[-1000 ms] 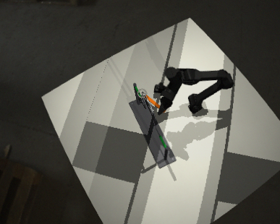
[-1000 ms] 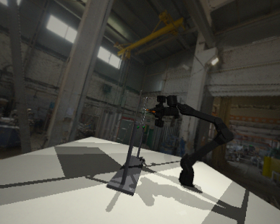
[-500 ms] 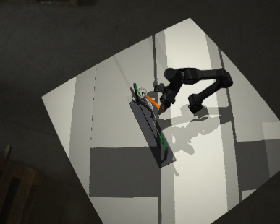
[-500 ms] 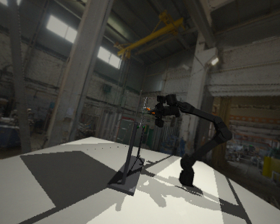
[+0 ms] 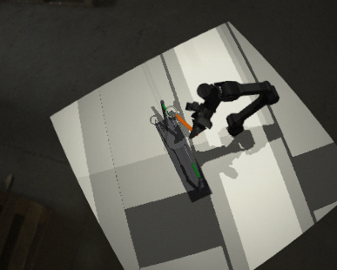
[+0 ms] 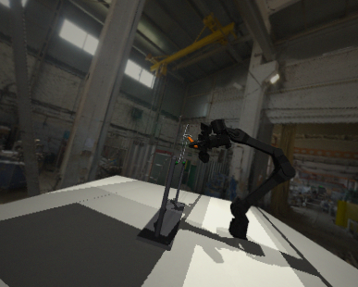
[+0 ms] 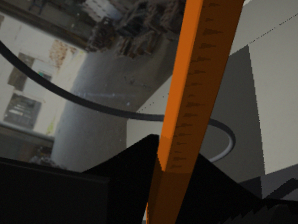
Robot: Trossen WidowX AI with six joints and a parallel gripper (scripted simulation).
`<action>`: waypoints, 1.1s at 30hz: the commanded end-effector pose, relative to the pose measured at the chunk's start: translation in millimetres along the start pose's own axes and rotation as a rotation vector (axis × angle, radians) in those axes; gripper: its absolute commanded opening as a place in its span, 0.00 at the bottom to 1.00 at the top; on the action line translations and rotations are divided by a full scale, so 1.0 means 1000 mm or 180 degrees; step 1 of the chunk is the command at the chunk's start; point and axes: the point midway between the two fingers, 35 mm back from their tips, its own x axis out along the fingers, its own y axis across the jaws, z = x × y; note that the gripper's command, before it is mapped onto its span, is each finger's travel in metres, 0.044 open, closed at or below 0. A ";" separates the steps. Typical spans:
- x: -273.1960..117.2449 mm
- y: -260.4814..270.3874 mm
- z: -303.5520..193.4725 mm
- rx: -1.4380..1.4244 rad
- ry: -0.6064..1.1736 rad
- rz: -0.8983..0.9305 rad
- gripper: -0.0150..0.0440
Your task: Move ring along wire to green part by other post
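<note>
Arm: black six-joint arm (image 6: pixel 265 171), its base standing on the table (image 6: pixel 80 231) to the right of the wire stand; the elbow is bent outward and the forearm reaches back toward the stand's far end.
Gripper: the gripper (image 5: pixel 195 131) sits high above the table, beside the upper part of the wire; in the exterior view it shows at (image 6: pixel 200 144).
Jaws: clamped on the orange handle (image 7: pixel 193 96). The wrist view shows the handle running up from between the two dark fingers, gripped near its lower end.
Handle: an orange bar, seen from above (image 5: pixel 185 123) slanting from the gripper toward the ring; only a small orange patch shows in the exterior view (image 6: pixel 191 139).
Ring: a thin pale hoop (image 5: pixel 171 112) at the end of the handle away from the gripper, near the far post. In the wrist view a dark curved line (image 7: pixel 80 99) crosses behind the handle; whether it is ring or wire I cannot tell.
Wire: thin and grey (image 6: pixel 186 131), rising above the posts; too fine to tell whether it passes through the ring or touches it.
Green parts: one near the far post just beside the ring (image 5: pixel 164 106); the other near the near post (image 5: pixel 196 171), well apart from the ring.
Posts: two dark uprights (image 6: pixel 166 194) on a dark flat base plate (image 5: pixel 198 192).
Table: pale surface with grey bands and hard shadows of arm and stand.
Surroundings: a dim industrial hall with concrete columns (image 6: pixel 104 93) and a yellow overhead crane (image 6: pixel 196 43).
</note>
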 end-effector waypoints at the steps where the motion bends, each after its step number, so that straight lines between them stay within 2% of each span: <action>1: -0.001 0.001 0.001 -0.0149 -0.0034 -0.0068 0.00; 33: -0.001 -0.012 0.004 -0.1176 -0.0192 -0.0810 0.00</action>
